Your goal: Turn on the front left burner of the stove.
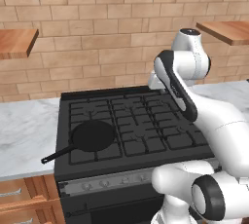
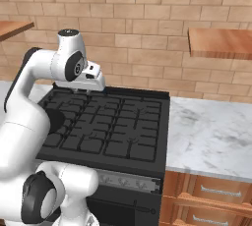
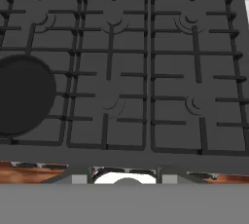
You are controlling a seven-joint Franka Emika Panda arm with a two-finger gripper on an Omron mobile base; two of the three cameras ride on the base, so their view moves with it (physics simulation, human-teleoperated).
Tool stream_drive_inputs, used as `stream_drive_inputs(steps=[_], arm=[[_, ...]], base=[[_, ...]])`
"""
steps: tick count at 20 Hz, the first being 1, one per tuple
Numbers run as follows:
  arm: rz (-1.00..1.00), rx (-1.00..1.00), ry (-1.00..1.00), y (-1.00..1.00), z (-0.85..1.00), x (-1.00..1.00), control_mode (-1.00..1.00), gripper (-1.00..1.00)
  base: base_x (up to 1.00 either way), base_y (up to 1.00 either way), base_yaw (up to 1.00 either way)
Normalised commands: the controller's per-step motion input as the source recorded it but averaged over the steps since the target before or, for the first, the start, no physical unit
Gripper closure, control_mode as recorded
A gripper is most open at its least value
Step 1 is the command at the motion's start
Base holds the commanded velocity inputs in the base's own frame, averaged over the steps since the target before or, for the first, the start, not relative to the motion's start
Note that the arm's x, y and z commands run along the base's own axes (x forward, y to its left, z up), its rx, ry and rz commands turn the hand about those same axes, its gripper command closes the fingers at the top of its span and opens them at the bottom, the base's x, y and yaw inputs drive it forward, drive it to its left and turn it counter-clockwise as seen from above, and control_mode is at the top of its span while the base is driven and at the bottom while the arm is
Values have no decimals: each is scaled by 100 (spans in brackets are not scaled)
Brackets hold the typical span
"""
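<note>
The gripper (image 2: 93,80) hangs high over the stove (image 1: 146,121) — whether its fingers are spread I cannot tell. The front left burner (image 1: 92,138), at seven o'clock on the cooktop, carries a skillet (image 3: 22,94); the knobs (image 1: 104,183) below sit untouched, likely the next target.

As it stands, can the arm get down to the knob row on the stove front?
Probably yes. The hand hangs high above the front of the stove, well off the knob row. The skillet sits on the front left burner, not by the knobs. The robot's own base crowds the row's middle.
</note>
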Motion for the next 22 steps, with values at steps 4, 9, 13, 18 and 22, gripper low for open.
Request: stream_drive_inputs(steps=[4,9,13,18,22], arm=[[0,0,0,69,-32,-4,-100,-100],[0,-8,-7,100,-60,-70,-100,-100],[0,-5,-13,100,-74,-100,-100,-100],[-1,-1,-24,100,-73,-70,-100,-100],[-14,0,-26,94,-56,-3,-100,-100]], base=[[0,0,0],[0,0,0],[0,0,0],[0,0,0],[0,0,0]])
